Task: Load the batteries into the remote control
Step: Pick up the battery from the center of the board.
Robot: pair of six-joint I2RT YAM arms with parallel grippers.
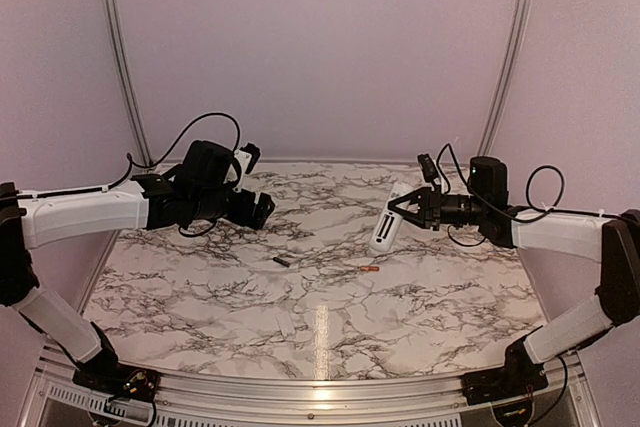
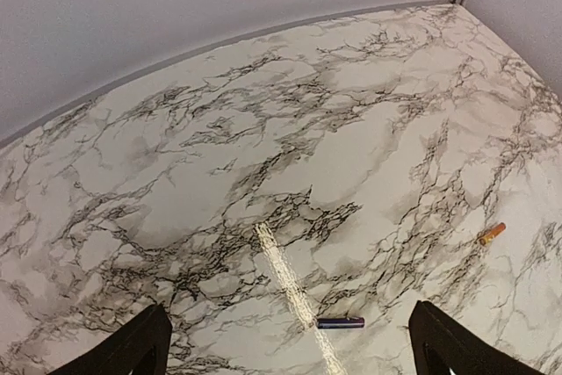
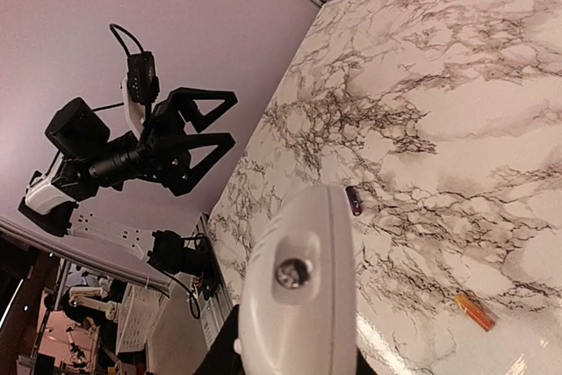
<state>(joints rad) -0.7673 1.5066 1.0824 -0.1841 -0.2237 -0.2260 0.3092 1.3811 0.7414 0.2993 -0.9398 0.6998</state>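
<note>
A: From above, the right end effector is clamped on the remote control, held above the bench. The left end effector hovers, tilted down, jaws spread.
B: Left wrist: the dark battery and orange battery lie apart on the bench. They look tiny, stiff and prone to rolling, so pinch mid-barrel.
A: Right wrist: the remote control's smooth shell looks light and slippery.
</note>
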